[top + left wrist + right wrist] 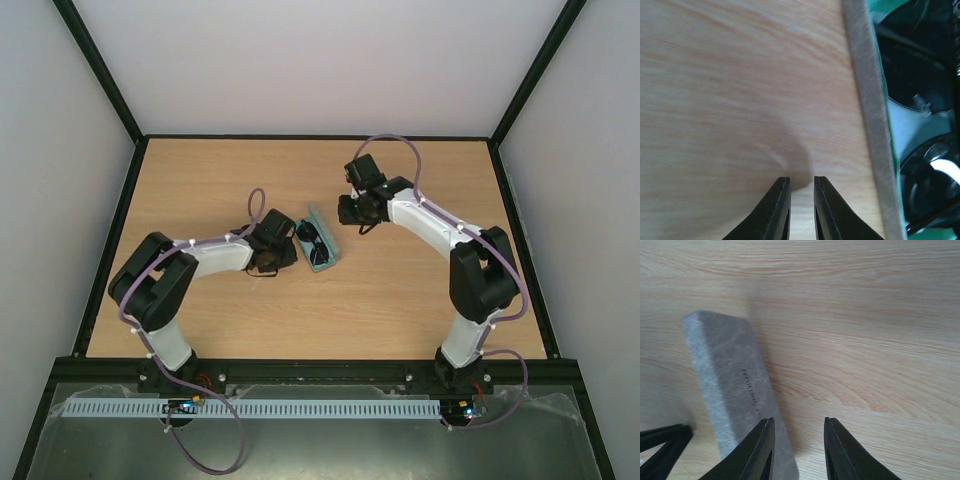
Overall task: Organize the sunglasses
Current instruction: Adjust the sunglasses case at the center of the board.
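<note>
From above, the sunglasses (313,237) lie in an oblong case (326,262) on the wood-grain table (420,290). Left wrist: glossy rounded lenses sit behind the case's grey felt rim; the left gripper (801,181) has its tapered black fingers narrowly apart, empty. Right wrist: the right gripper (799,422) is part-open, empty, beside the round-cornered felt slab.

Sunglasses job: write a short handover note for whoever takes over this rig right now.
Left gripper: slightly open, empty, over the wooden table beside the open grey felt rectangular case.
Right gripper: open, empty, at the case's outer side.
Dark thin-framed sunglasses: lying inside the case.
Done: sunglasses in the case. Left: likely closing it.
</note>
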Available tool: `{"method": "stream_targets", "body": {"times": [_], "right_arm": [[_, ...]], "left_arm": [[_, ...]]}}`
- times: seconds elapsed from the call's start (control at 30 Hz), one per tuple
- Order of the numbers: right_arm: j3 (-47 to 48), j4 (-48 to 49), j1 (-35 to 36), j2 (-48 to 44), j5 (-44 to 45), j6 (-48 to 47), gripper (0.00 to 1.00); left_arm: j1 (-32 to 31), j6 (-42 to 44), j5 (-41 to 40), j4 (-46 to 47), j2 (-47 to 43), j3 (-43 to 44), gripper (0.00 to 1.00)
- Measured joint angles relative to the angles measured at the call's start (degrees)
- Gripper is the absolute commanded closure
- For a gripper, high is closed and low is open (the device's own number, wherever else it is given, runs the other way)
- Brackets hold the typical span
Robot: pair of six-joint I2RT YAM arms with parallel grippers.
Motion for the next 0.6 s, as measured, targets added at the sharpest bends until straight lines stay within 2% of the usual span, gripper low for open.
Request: {"method": "stream_targets", "body": {"times": [0.23,0.6], "right_arm": [[-1.0,2.1,0.8,1.4,-4.9,0.2,0.78],[-1.7,2.6,6.8,4.2,-5.8,0.2,0.79]], "left_arm": [[0.0,0.1,0.7,4.0,6.1,5.5,0.85],[0.3,0.3,1.3,5.1,8.2,7.7,0.86]]}}
